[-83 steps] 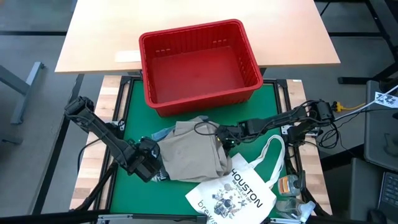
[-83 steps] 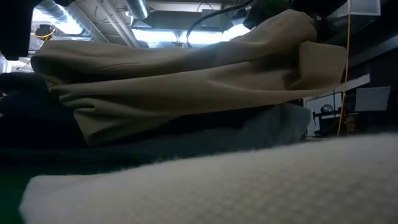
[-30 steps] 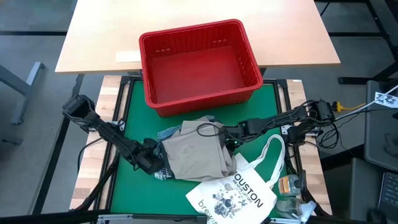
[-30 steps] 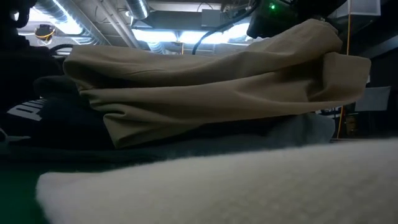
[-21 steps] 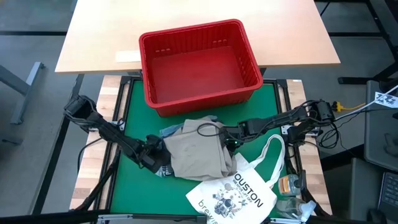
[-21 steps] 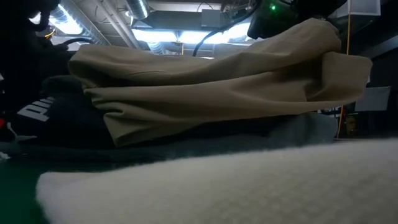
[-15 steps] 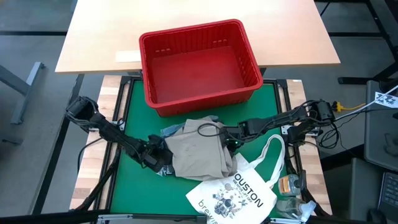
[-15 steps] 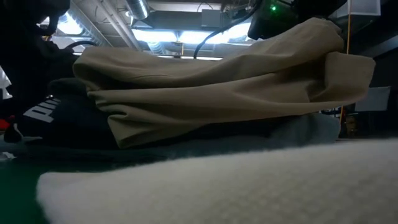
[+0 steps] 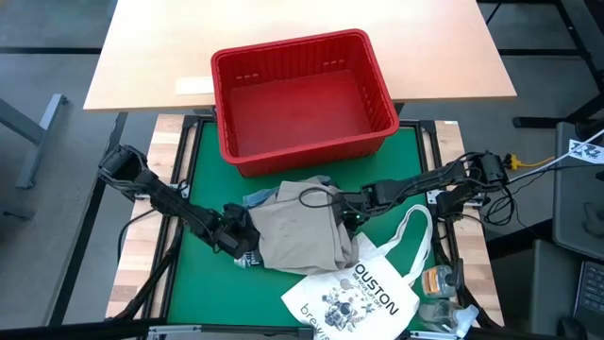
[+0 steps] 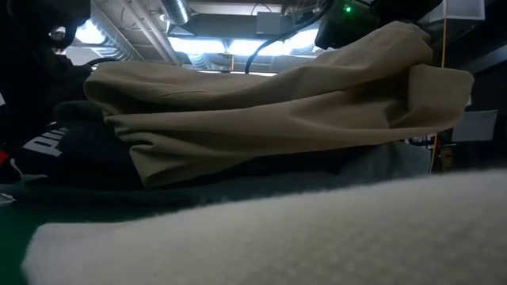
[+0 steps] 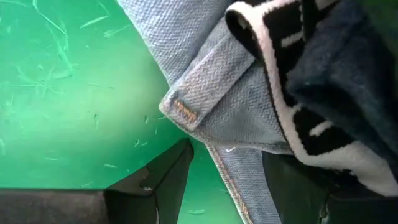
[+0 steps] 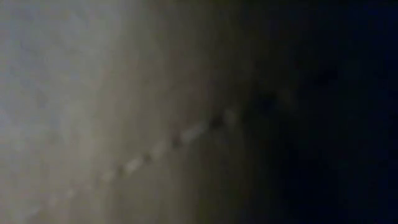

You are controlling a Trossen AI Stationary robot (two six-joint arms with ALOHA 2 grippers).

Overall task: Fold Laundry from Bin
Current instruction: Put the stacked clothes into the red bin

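A rectangular red plastic basket with slotted sides point(image 9: 300, 99) is seen standing empty at the far edge of the green mat point(image 9: 203, 184), straddling the seam with the light wooden tabletop point(image 9: 283, 28) behind it. The laundry is piled near the middle of the mat, toward its near edge: a khaki-tan garment point(image 9: 300, 231) lies on top, a light blue denim piece point(image 9: 257, 201) shows from under its far-left side, and a dark garment with white lettering point(image 10: 67, 154) is seen beneath the tan cloth in the low view. A white tote bag printed "HOUSTON" point(image 9: 363, 293) lies at the mat's near right corner, its edge touching the pile. The left gripper point(image 9: 241, 238) is set low at the left side of the pile, its fingers point(image 11: 158, 186) spread apart with a hem of the denim point(image 11: 205, 93) lying between them over the mat; no clamping on the cloth is shown. The right gripper point(image 9: 347, 215) is placed at the right side of the pile against the tan garment, with its fingers drawn together; its wrist view is filled by blurred tan fabric point(image 12: 93, 112), and whether cloth is pinched cannot be told.
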